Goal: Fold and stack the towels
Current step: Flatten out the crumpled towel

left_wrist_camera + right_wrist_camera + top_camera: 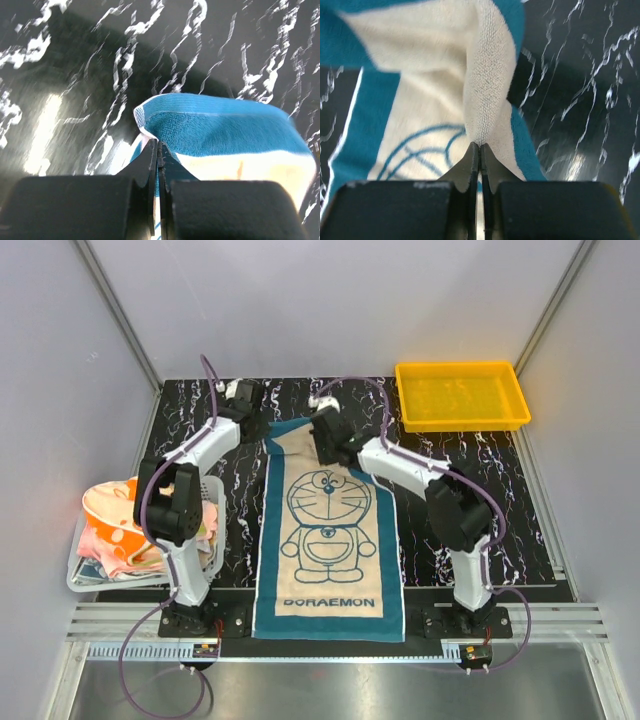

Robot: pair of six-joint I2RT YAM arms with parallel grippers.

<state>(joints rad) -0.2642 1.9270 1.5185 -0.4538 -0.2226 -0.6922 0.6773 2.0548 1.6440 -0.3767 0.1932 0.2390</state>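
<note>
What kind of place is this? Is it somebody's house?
Probably a robot lab booth, not a house: two robot arms bolted to a black marbled table, gripping a teal towel, plain grey walls with metal rails around.

Top view is bright, evenly lit from above and sharp; both wrist views carry white glare patches on the glossy black white-veined tabletop [45, 130], a dark shadow beside the teal-and-cream terry towel [225, 125], and blur toward the frame edges.
</note>
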